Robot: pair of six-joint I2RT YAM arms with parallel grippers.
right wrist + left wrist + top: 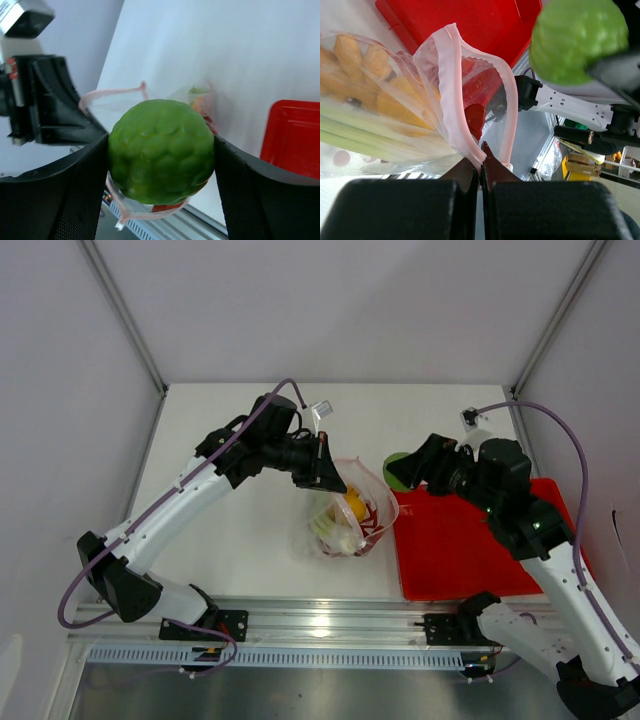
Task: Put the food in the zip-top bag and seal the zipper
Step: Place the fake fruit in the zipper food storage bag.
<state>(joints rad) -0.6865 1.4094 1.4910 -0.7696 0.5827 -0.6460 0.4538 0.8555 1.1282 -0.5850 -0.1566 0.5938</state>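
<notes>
Bag (345,515) sits just left of the red tray (470,550) with yellow pieces (395,102) and a stalk (370,127) inside, left gripper (481,160) pinched tight on its zipper (452,90), right gripper (408,473) clamping the green fruit (161,150) above the tray's far-left corner; drop-in and sealing remain.

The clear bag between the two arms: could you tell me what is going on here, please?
The left end effector is shut on the zipper, holding open the zip-top bag. The right end effector grips the round green fruit beside the bag, not yet inside. Yellow-orange pieces and a pale-green stalk already lie in it.
</notes>
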